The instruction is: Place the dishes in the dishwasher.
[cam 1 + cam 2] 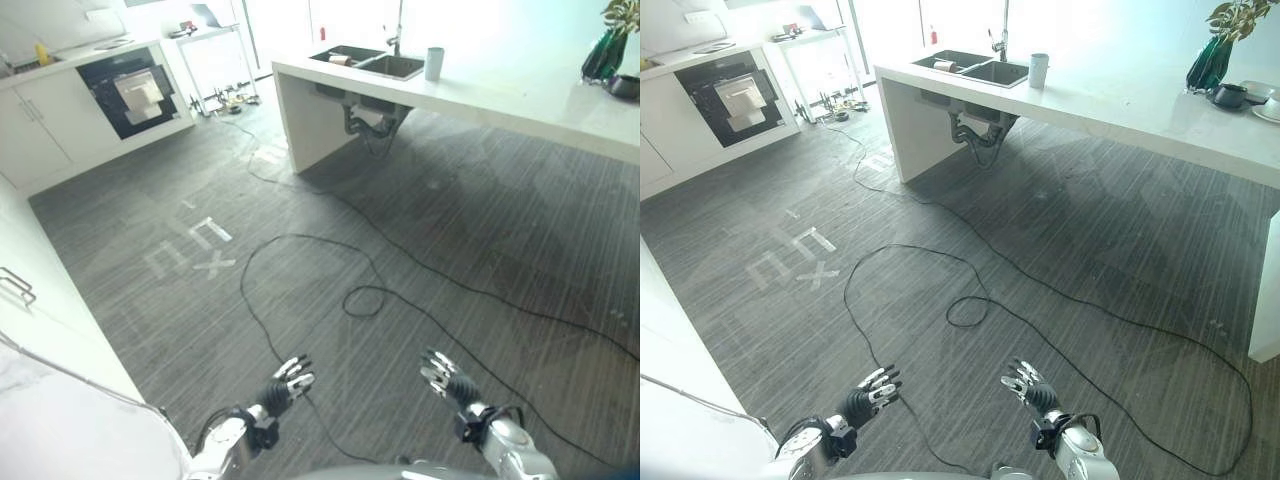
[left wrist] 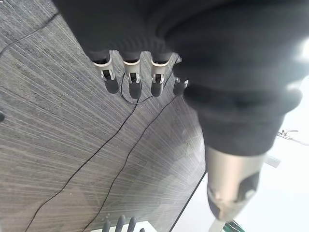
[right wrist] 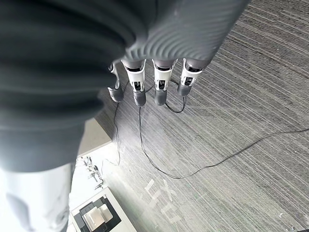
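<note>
A white cup point(image 1: 433, 63) stands on the long white island counter point(image 1: 520, 108), beside the sink point(image 1: 372, 63). Near the counter's right end lie a dark bowl point(image 1: 1230, 95) and a pale plate point(image 1: 1270, 110). A dark-fronted built-in appliance point(image 1: 130, 92) with a white towel hanging on it sits in the far left cabinets. Both hands hang low over the grey floor, far from all of these. My left hand point(image 1: 285, 382) has straight fingers point(image 2: 131, 83) and holds nothing. My right hand point(image 1: 445, 378) is likewise open and empty, its fingers point(image 3: 161, 87) spread.
A white cabinet front point(image 1: 45, 330) with a metal handle runs along the near left. White tape marks point(image 1: 190, 250) lie on the floor between me and the island. A green plant in a vase point(image 1: 1215, 50) stands at the counter's right end. A metal cart point(image 1: 215, 60) stands at the back.
</note>
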{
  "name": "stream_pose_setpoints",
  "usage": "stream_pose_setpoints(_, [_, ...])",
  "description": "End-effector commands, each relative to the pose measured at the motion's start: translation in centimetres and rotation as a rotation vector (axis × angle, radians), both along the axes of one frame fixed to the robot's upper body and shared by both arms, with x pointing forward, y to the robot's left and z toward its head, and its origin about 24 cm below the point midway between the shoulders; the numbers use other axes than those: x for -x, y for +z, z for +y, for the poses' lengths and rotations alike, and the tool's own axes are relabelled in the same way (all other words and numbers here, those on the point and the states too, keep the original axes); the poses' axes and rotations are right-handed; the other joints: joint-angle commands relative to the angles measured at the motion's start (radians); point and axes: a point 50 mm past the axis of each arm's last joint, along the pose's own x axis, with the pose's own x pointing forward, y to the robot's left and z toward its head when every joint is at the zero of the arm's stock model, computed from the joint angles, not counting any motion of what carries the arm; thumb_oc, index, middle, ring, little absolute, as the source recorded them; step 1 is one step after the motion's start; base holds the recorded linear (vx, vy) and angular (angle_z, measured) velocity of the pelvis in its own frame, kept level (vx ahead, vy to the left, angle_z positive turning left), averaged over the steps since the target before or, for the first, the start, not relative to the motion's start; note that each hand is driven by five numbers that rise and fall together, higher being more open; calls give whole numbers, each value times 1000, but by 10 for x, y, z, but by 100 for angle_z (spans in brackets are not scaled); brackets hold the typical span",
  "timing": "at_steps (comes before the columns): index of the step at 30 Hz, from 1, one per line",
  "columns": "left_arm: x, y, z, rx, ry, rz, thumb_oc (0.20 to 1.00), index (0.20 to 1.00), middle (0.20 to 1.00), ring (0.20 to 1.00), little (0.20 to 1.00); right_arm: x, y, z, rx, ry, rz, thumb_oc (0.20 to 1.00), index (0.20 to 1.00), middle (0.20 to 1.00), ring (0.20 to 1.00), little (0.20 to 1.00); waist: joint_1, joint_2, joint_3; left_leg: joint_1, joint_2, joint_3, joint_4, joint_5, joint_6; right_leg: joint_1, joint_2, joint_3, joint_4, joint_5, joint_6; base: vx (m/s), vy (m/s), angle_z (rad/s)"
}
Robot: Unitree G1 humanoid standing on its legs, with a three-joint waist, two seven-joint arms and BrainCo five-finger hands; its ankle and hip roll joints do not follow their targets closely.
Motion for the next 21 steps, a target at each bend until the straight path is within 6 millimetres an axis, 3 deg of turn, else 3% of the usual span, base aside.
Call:
stream_pose_setpoints(1, [-20,8,0,-3,-24,-55,1000,1000,1000,1000,1000,-26,12,8,-7,46,-72,1000,1000,1000,1000,1000,9,-12,39,19,42,66,6,-53,-54,70,-71,6,26,-110,111,0,0,0])
stream_pose_setpoints(7, [-15,4,3,21,36,-35,1000,1000,1000,1000,1000,-22,9,7,7,48,-53,1000,1000,1000,1000,1000,8,-12,44,19,45,64,8,-50,-54,68,-64,13,29,-113,106,1,-8,0])
stream_pose_setpoints(12, [-34,18,12,-130,175,-150,1000,1000,1000,1000,1000,-30,16,5,25,-10,-97,1000,1000,1000,1000,1000,16,-15,55,9,54,51,12,-42,-58,58,-51,20,37,-120,94,-25,-100,1])
stream_pose_setpoints(17, [-34,21,15,-140,224,-174,1000,1000,1000,1000,1000,-26,16,-4,18,-48,-86,1000,1000,1000,1000,1000,13,-17,48,-5,74,50,37,-23,-74,52,-27,20,35,-118,68,8,-161,1])
stream_pose_setpoints(19, [-37,24,14,-72,256,-187,1000,1000,1000,1000,1000,-29,17,-6,9,-52,-76,1000,1000,1000,1000,1000,14,-22,58,-33,88,32,113,-51,-90,53,-21,33,42,-134,60,4,-175,2])
stream_pose_setpoints(20, [-40,26,12,-49,243,-197,1000,1000,1000,1000,1000,-32,19,-6,31,-32,-91,1000,1000,1000,1000,1000,17,-32,63,-70,93,28,198,-79,-87,42,-24,39,51,-134,52,-92,-270,-1])
stream_pose_setpoints(21, [-45,31,9,-29,238,-228,1000,1000,1000,1000,1000,-39,25,-7,80,5,-132,1000,1000,1000,1000,1000,26,-50,80,-150,99,26,373,-130,-70,21,-30,43,78,-141,33,-85,-306,0])
